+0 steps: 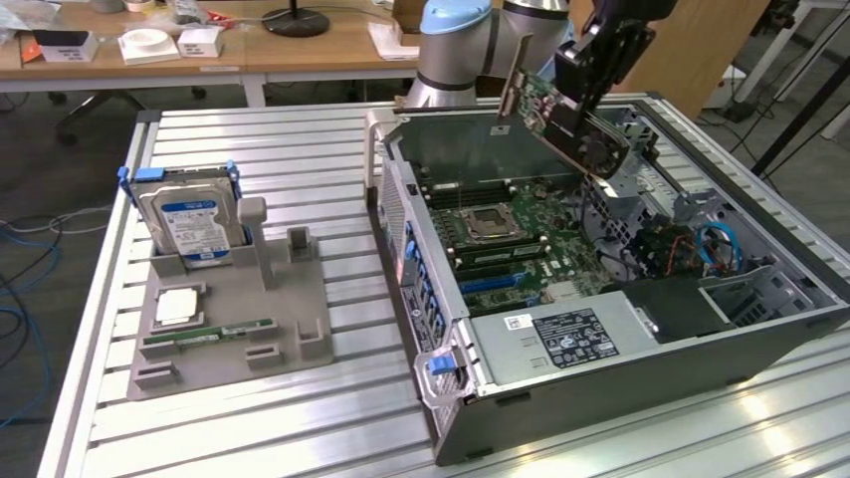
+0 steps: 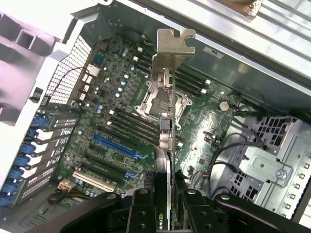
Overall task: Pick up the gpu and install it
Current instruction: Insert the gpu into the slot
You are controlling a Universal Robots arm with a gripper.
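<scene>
The gpu (image 1: pixel 564 110), a green card with a black cooler and a silver end bracket, hangs tilted in the air above the open computer case (image 1: pixel 743 329). My gripper (image 1: pixel 604 45) is shut on the card's middle. In the wrist view the gpu (image 2: pixel 165 97) runs edge-on away from my gripper (image 2: pixel 165 208), its silver bracket at the far end. The black fingers (image 2: pixel 141 211) press it from both sides. Below it lies the motherboard (image 2: pixel 116 121) with a blue slot (image 2: pixel 119 145) and the processor socket (image 1: pixel 489 221).
A grey holder (image 1: pixel 226 309) on the slatted table in the exterior view's left carries a hard drive (image 1: pixel 193 219), a memory stick (image 1: pixel 206 334) and a chip. The case holds a power supply (image 1: pixel 558 339), a drive cage and cables. Desks stand behind.
</scene>
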